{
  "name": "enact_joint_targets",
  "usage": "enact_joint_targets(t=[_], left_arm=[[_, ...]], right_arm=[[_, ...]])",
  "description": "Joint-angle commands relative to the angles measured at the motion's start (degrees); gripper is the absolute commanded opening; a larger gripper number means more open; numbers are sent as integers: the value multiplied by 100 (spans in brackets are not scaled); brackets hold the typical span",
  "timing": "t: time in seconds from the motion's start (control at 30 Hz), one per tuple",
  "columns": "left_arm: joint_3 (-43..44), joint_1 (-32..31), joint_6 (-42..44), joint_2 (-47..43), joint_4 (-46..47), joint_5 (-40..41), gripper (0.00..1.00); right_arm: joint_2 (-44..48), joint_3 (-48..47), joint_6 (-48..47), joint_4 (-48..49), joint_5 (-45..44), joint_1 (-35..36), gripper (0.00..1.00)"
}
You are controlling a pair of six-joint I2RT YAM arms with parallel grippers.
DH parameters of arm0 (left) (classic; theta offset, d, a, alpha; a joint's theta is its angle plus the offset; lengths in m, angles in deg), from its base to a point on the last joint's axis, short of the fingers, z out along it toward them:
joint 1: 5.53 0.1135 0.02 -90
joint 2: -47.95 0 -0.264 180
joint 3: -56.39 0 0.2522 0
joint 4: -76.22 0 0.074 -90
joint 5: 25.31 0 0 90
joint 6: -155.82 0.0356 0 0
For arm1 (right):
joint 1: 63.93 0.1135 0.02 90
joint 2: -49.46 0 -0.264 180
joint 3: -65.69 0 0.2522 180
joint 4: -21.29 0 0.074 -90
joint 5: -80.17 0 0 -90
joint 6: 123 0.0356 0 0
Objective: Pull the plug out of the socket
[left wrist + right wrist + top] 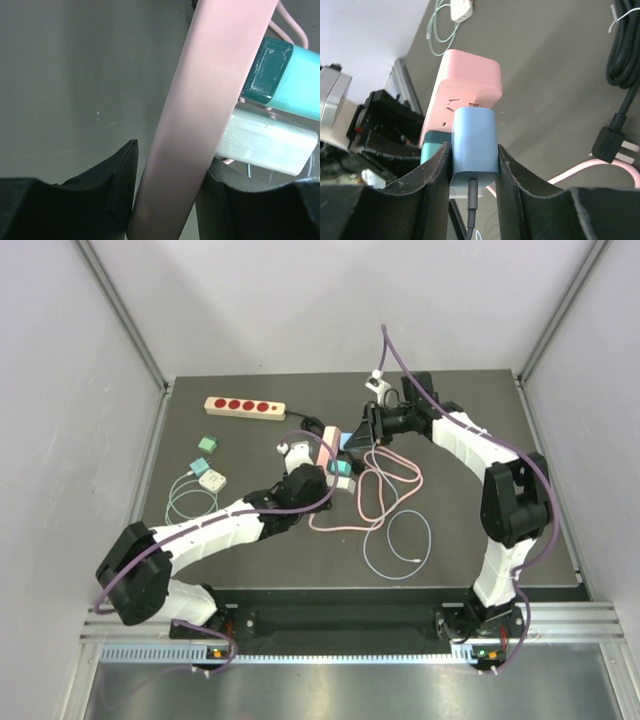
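A pink power strip (328, 440) is held up above the table's middle. In the right wrist view a light blue plug (474, 145) with a grey cable sits against the socket face of the pink strip (465, 90). My right gripper (474, 162) is shut on the blue plug, one finger on each side. A teal plug (432, 150) sits further down the strip. My left gripper (167, 195) is shut on the pink strip (205, 100), with the teal plug (295, 80) and a pale adapter (265, 142) just beyond. From above, the right gripper (362, 430) and the left gripper (305, 475) are at opposite ends of the strip.
A beige strip with red sockets (245, 406) lies at the back left. A white charger (212, 480) with a green cable and a small teal adapter (207, 443) lie left. Pink cable loops (378, 490) and a lilac loop (400, 545) lie right. A black cable (625, 45) lies near the right gripper.
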Motion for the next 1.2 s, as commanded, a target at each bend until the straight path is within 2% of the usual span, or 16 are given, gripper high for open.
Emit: enact_joint_targets(t=[0.0, 0.2, 0.43, 0.53, 0.63, 0.83, 0.9, 1.0, 1.1, 1.17], left_arm=[[-300, 479, -684, -349, -645, 1872, 0], [-801, 488, -315, -982, 225, 1626, 0], [-696, 488, -236, -1036, -37, 1820, 0], [-687, 488, -201, -1062, 67, 1767, 0], [-731, 488, -78, -1202, 225, 1714, 0], [-906, 488, 221, -1685, 744, 1530, 0], [-1047, 488, 247, -1887, 945, 1442, 0], [-1257, 497, 239, -2142, 1270, 1319, 0], [-1442, 497, 212, -2362, 1482, 1187, 0], [-1504, 497, 204, -2485, 1553, 1134, 0]], right_arm=[[97, 101, -817, -298, 1072, -620, 0], [17, 329, -1248, -333, 1283, -1025, 0], [8, 330, -1319, -561, 801, -1070, 0], [70, 6, -1740, -903, 379, -1113, 0], [140, -495, -1942, -1167, 220, -1306, 0], [-9, -2515, -2470, -2011, -271, -1912, 0], [0, -3123, -2549, -2012, -474, -2131, 0], [8, -3765, -2672, -1907, -1105, -2335, 0], [105, -4021, -2611, -1434, -2298, -2475, 0], [263, -4030, -2550, -854, -2705, -2599, 0]])
